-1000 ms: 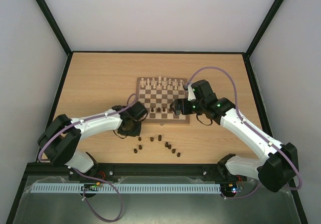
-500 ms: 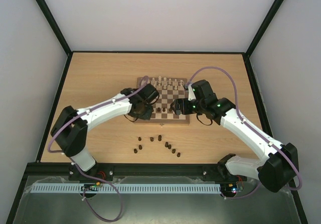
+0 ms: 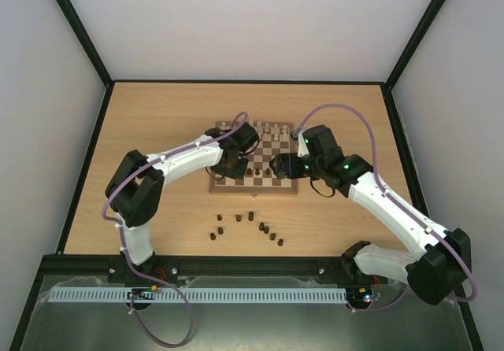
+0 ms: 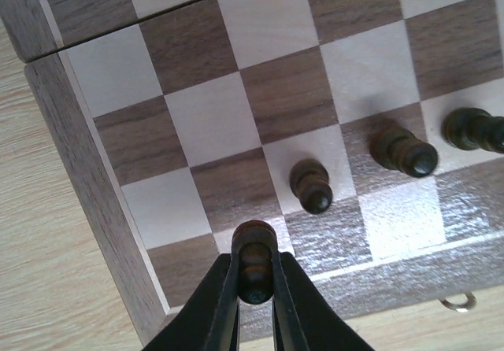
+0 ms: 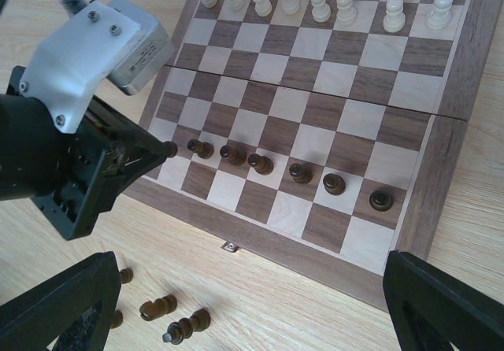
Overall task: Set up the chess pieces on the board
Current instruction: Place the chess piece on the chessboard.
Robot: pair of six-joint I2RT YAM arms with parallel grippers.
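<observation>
- Left gripper [image 4: 256, 278] has swung in from the table to the board's [image 4: 79, 154] near-left corner.
- It pinches a dark pawn [image 4: 253, 245], long axis in line with the fingers.
- 2 free squares [image 4: 234, 190] lie just beyond the pawn, left of 6 placed pawns [image 5: 299, 172].
- Right gripper [image 3: 277, 167] is spread wide and further off, so left is nearer.

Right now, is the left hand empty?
No, the left hand pinches a dark pawn above the board near its edge.
</observation>
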